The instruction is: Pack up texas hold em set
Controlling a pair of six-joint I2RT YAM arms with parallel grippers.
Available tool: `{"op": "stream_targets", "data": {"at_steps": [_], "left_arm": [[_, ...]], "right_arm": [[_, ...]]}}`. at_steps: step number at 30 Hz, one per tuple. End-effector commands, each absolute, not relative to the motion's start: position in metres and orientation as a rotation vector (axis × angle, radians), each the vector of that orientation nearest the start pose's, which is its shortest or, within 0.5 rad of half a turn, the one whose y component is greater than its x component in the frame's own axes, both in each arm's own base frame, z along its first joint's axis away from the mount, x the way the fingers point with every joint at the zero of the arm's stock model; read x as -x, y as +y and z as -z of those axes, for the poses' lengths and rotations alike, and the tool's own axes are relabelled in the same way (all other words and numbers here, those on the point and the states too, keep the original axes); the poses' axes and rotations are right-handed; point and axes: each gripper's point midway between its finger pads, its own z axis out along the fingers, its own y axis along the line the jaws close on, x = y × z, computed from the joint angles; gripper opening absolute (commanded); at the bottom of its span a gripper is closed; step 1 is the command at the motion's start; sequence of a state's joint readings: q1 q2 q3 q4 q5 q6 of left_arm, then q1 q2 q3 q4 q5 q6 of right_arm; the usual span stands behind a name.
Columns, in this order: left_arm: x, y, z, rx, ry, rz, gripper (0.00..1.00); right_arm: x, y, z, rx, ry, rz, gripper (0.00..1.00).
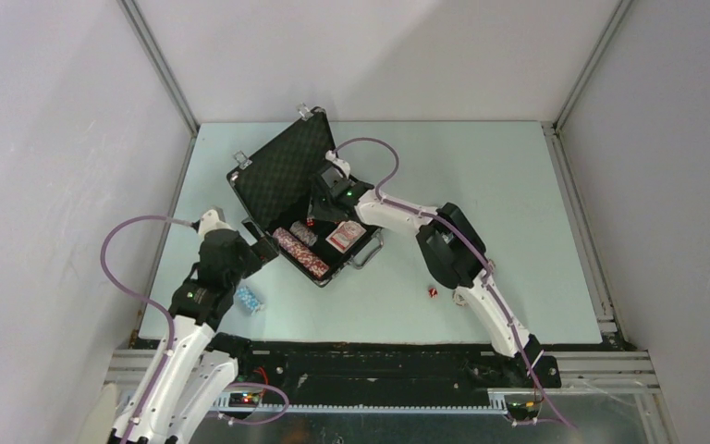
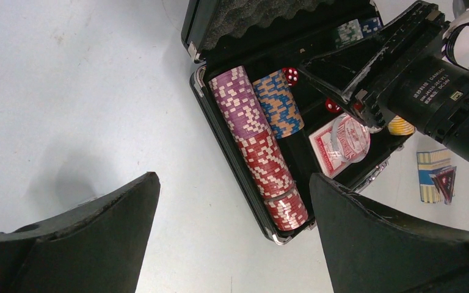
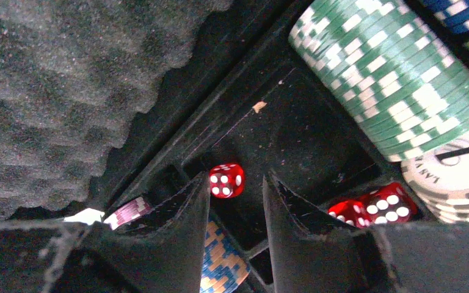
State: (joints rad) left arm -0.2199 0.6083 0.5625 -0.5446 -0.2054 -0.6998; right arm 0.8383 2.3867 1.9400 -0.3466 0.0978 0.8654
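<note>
Inside the black poker case [image 1: 282, 168], the right gripper [image 3: 235, 201] is half-spread, seemingly empty, near a red die [image 3: 226, 180]; the left gripper [image 2: 233, 183] gapes beside the case over the pale table [image 1: 518, 203].

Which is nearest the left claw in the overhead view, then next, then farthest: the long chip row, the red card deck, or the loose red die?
From the left claw:
1. Chip row, along the case's near edge, right beside it.
2. Card deck, deeper inside the case.
3. Loose die, on the table, far right.
</note>
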Motion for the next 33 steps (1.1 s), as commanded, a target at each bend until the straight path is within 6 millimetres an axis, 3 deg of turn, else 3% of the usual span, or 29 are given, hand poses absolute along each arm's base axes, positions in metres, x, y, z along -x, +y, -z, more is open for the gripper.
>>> {"op": "stream_targets", "data": {"at_steps": [1,7,12,19,24,33], "left_arm": [[-0.242,-0.043,-0.154,0.639,2.050,0.324,1.00],[-0.241,-0.043,-0.155,0.631,2.046,0.325,1.00],[-0.239,-0.037,-0.154,0.661,2.049,0.287,1.00],[-0.239,-0.030,-0.156,0.700,2.042,0.249,0.99],[-0.237,-0.028,-0.157,0.705,2.042,0.235,0.99],[-0.240,-0.028,-0.161,0.698,2.034,0.233,0.98]], "right_arm": [[-0.407,0.474,-0.043,-0.148,2.440,-0.603,0.41],[-0.402,0.490,-0.028,-0.128,2.479,-0.669,0.42],[-0.395,0.484,-0.016,-0.147,2.510,-0.593,0.44],[-0.394,0.480,-0.012,-0.145,2.522,-0.550,0.29],[-0.402,0.465,-0.024,-0.128,2.498,-0.486,0.17],[-0.412,0.430,-0.062,-0.059,2.393,-0.326,0.11]]}}
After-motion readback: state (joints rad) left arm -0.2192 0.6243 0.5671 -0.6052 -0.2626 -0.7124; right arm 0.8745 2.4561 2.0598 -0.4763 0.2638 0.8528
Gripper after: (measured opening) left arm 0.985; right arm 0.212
